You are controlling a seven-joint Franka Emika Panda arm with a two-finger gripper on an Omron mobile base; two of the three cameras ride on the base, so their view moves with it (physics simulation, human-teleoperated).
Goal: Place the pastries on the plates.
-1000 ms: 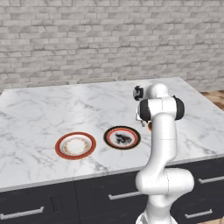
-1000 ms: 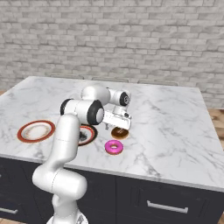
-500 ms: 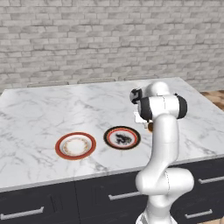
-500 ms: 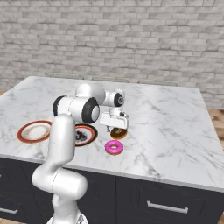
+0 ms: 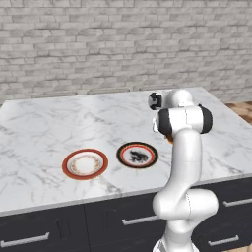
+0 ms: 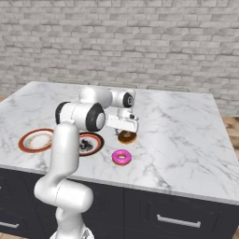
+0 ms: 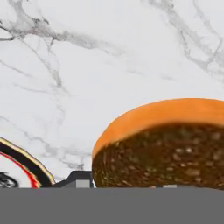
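A: Chocolate doughnut (image 6: 126, 137) is lifted just off the marble counter (image 6: 186, 135), in your gripper (image 6: 125, 133). Pink doughnut (image 6: 122, 157) is lying just in front of it, nearer the counter's front edge, apart from it.

B: What are the jaws doing?

A: You're looking at a hand holding the brown ring. In the hand view the doughnut (image 7: 166, 144) is looming very close, orange-brown crust above, dark speckled glaze facing the camera. One dark finger tip (image 7: 78, 178) is poking up just left of it. The jaws are pinching the doughnut.

B: And the plates?

A: Both are lying on the counter to your arm's left. The black-rimmed plate (image 5: 137, 154) is sitting nearest the doughnuts; the red-rimmed plate (image 5: 84, 164) is lying beside it, farther left, the two not touching. A slice of the black rim (image 7: 22, 164) is showing at the lower left of the hand view. Neither plate is carrying a pastry.

B: Backdrop?

A: Grey brick wall (image 5: 98, 44) behind, dark drawers (image 6: 177, 214) below the counter.
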